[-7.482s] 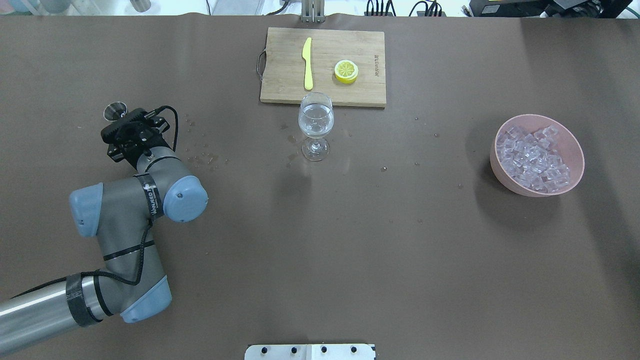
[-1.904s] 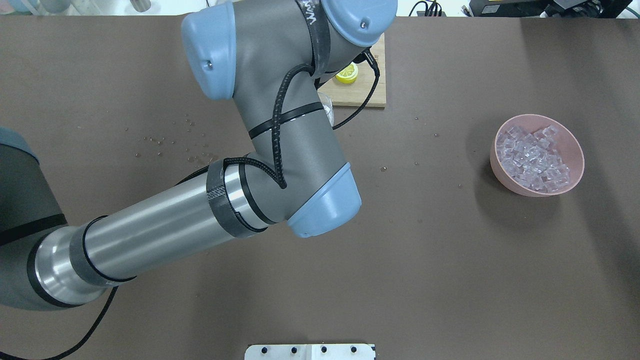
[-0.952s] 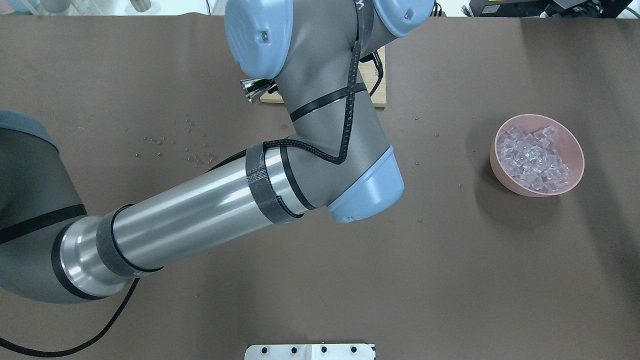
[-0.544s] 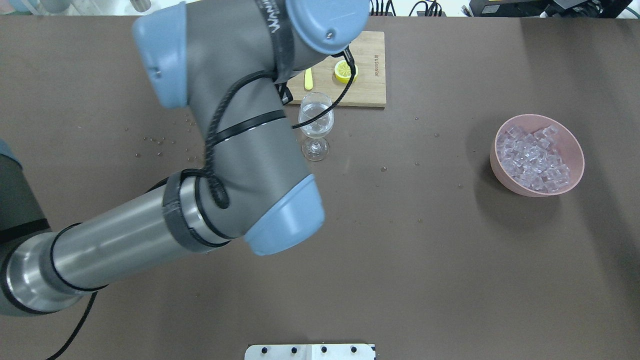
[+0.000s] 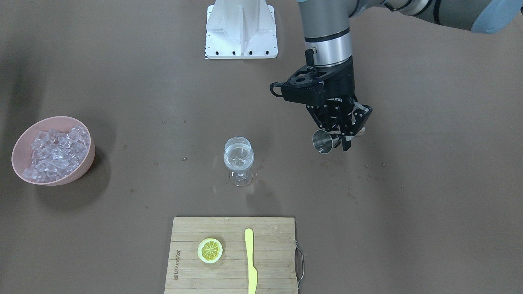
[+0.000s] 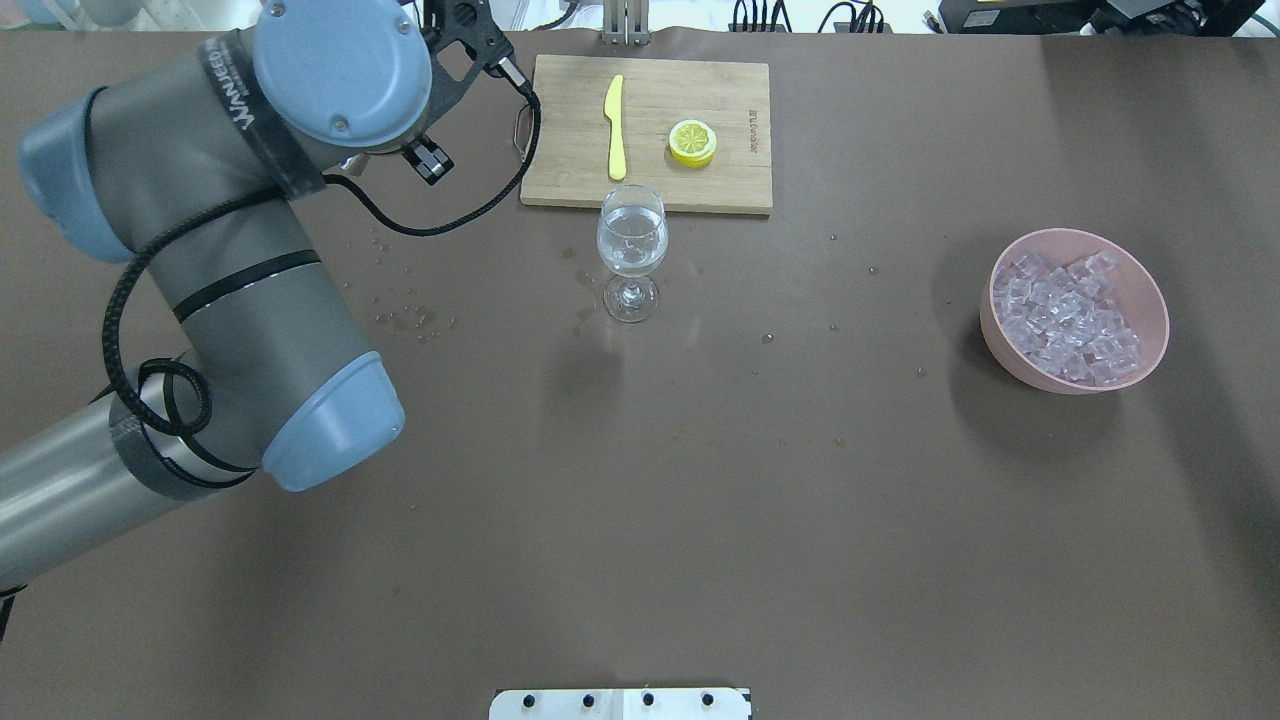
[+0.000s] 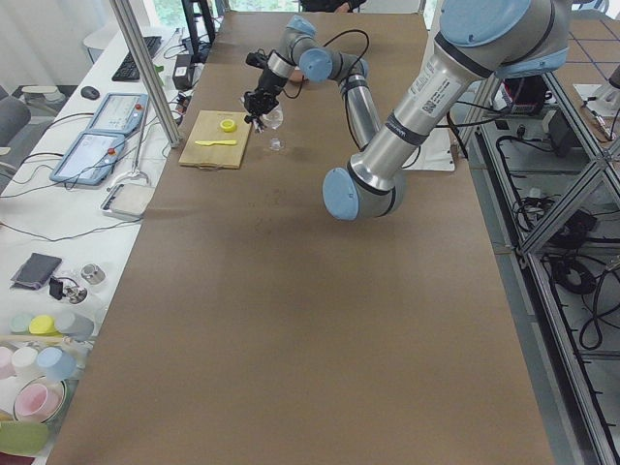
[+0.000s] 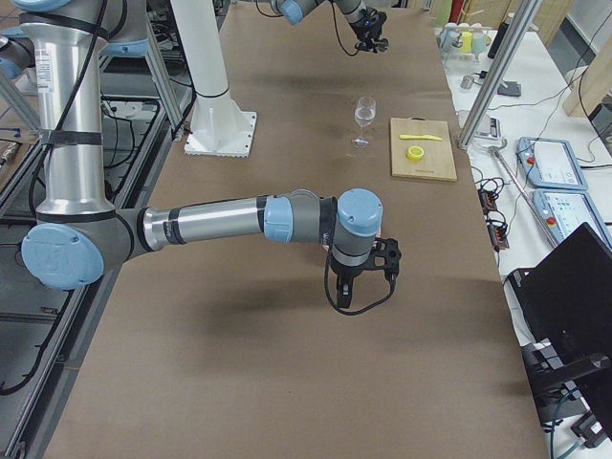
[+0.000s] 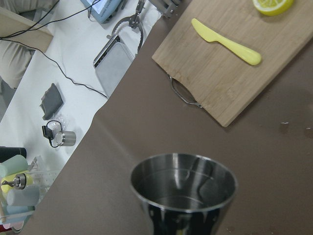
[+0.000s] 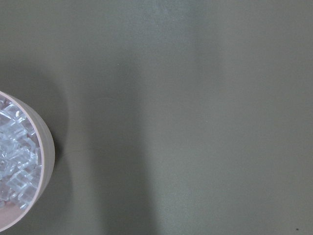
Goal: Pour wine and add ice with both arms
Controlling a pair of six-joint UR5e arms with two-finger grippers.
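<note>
My left gripper is shut on a small steel jigger and holds it tilted above the table, off to the side of the wine glass. The jigger fills the bottom of the left wrist view. The glass stands upright with a little clear wine in it. A pink bowl of ice cubes sits far from the glass, and its rim shows at the left edge of the right wrist view. My right gripper shows only in the exterior right view; it is open and empty.
A wooden cutting board behind the glass holds a yellow knife and a lemon slice. A white stand is at the robot's side of the table. Small droplets dot the brown mat left of the glass.
My left arm has swung from over the glass back to the left with the jigger in its gripper. The glass, board and lemon are uncovered again. The jigger stood on the table 7.5 s ago.
</note>
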